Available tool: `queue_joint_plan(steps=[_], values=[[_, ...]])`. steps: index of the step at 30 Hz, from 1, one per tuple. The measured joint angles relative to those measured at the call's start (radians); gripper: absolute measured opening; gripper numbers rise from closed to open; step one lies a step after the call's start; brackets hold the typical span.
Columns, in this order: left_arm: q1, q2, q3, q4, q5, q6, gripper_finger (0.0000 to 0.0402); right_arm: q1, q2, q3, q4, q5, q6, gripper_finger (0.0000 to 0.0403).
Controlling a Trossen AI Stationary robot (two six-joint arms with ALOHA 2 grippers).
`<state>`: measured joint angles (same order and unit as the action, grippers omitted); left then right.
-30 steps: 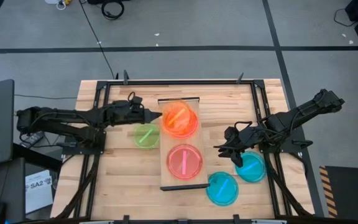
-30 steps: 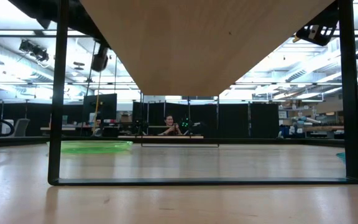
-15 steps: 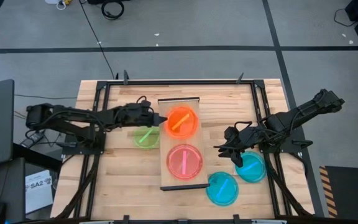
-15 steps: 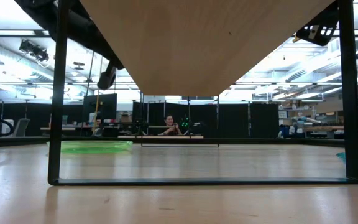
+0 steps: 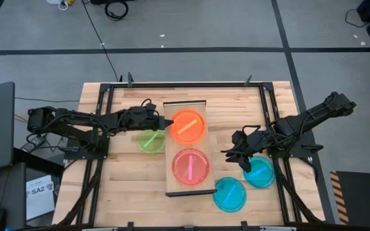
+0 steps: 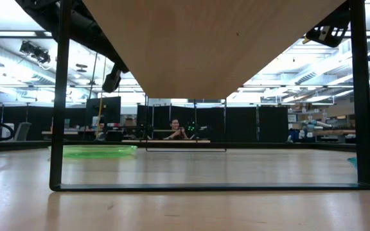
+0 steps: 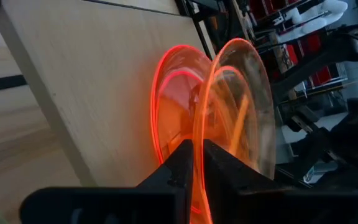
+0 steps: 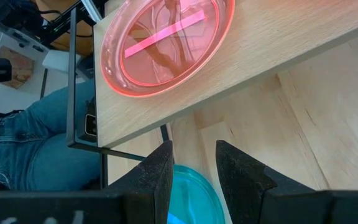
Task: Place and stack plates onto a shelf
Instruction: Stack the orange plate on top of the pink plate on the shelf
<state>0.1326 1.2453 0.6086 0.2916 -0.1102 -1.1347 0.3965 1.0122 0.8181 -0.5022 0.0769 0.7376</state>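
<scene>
- The left gripper (image 5: 166,122) reaches over the shelf (image 5: 186,186), its fingers (image 7: 182,163) pinched on the rim of an orange plate (image 5: 187,126) lying on the board's far half; the left wrist view suggests a second orange plate beneath it.
- A pink plate (image 5: 191,165) sits on the shelf's near half; a lime green plate (image 5: 150,140) and two cyan plates (image 5: 229,194) rest on the table (image 5: 127,186).
- The right gripper (image 5: 233,151) hangs beside the shelf, fingers (image 8: 157,171) narrowly parted around nothing.
- The plates look thin, light and slick; an edge pinch at the rim seems the surest hold.
</scene>
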Motion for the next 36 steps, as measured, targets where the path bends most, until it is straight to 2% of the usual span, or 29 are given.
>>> queue_joint_plan(steps=[13,26,32,36], values=[[0.000,0.000,0.000,-0.005,-0.010,0.006,0.0071,0.000,0.000,0.000,0.000,0.000,0.000,0.0129],[0.000,-0.002,0.000,-0.003,-0.057,0.036,0.0144,0.000,0.000,0.000,0.000,0.000,0.000,0.0129],[0.000,-0.002,0.000,0.004,-0.091,0.106,0.0174,0.000,0.000,0.000,0.000,0.000,0.000,0.0129],[0.000,-0.002,0.000,0.068,-0.124,0.165,0.0181,0.000,0.000,0.000,0.000,0.000,0.000,0.0129]])
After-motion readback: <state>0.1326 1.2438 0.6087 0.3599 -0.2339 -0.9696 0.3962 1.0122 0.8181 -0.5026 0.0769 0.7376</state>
